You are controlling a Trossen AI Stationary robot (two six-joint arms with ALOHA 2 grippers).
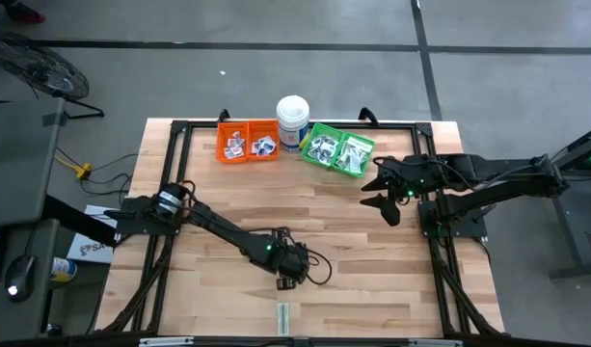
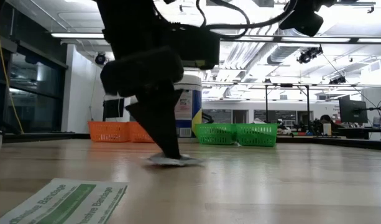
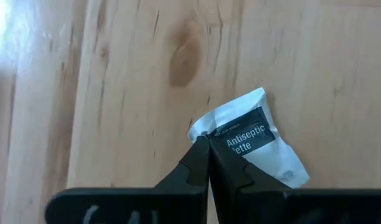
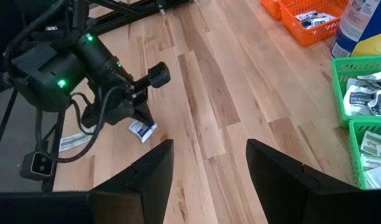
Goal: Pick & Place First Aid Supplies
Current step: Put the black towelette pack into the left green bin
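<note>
A white square packet (image 3: 255, 140) with a dark label reading "Antiseptic" sits at the tips of my left gripper (image 3: 209, 148), which is shut on it over the table's middle near part (image 1: 287, 280). In the low view the packet (image 2: 176, 160) shows right under the dark fingers. A green-and-white strip packet (image 1: 283, 316) lies flat by the near edge. More packets fill the orange bin (image 1: 247, 143) and the green bin (image 1: 338, 151) at the far edge. My right gripper (image 4: 209, 152) hangs open above the table's right side (image 1: 384, 198), holding nothing. My left gripper pinches the packet's edge near one corner (image 3: 201, 132) between its two fingertips. The fingers come from above, slanting steeply down. The packet is bent and sticks out to one side of the fingers. Whether its lower part still touches the table, I cannot tell.
A tall white round tub (image 1: 293, 120) stands between the two bins at the far edge. Bare wood lies between my left gripper and the bins. A black frame (image 1: 179, 130) runs around the tabletop.
</note>
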